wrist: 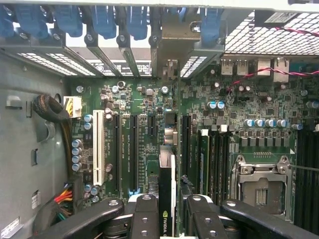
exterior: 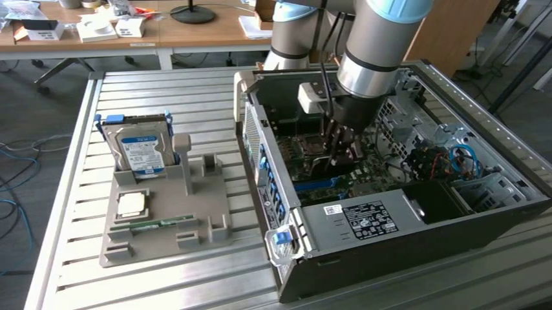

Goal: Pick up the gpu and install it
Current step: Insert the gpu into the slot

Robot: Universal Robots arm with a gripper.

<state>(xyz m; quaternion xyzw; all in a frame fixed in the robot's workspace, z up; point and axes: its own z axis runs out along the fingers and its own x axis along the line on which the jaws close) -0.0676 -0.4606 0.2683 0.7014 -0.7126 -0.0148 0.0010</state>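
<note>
My gripper (exterior: 342,147) reaches down into the open computer case (exterior: 285,258), over the motherboard. In the wrist view the gripper (wrist: 168,219) is shut on the gpu (wrist: 167,196), a thin dark card seen edge-on with a green logo between the two black fingers (wrist: 144,214). The card runs from the fingers toward the case's rear wall. Its pale metal bracket (wrist: 175,30) stands in the row of slot openings there. The card stands upright along the green motherboard (wrist: 144,99), beside the black expansion slots (wrist: 133,149). Whether its lower edge sits in a slot is hidden.
On the exterior view's left, a grey holder (exterior: 164,242) carries a hard drive (exterior: 142,152), a processor chip (exterior: 131,205) and a green memory stick (exterior: 159,224). Inside the case are a power supply (exterior: 366,216), a processor socket (wrist: 261,186), a white slot (wrist: 98,144) and cable bundles (wrist: 52,112).
</note>
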